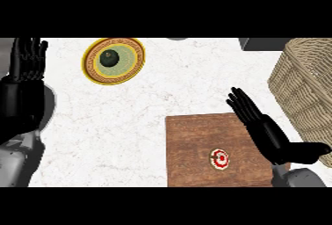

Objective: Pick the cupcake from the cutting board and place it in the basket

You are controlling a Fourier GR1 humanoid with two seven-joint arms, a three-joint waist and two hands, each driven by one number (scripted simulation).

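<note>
**Cupcake on board, not yet grasped**

The cupcake [220, 158] sits on the board [194, 140], near its middle, seen from above as a small red-and-white round. The board is a dark brown wooden slab with visible grain, lying flat on the pale marbled counter [130, 127].

The right hand [259, 125] lies over the board's right edge, fingers straight and together, thumb spread, holding nothing. It appears just beyond and to the right of the cupcake; contact is not evident. In my judgement this is a pre-grasp position.

The basket [304, 88], coarse tan wicker, stands at the right edge beyond the hand, close for the transfer.

The left hand [26, 57] rests open at the left edge, fingers up.

Farthest, a plate [114, 60] with an ornate gold rim carries a dark round item [108, 56].
</note>
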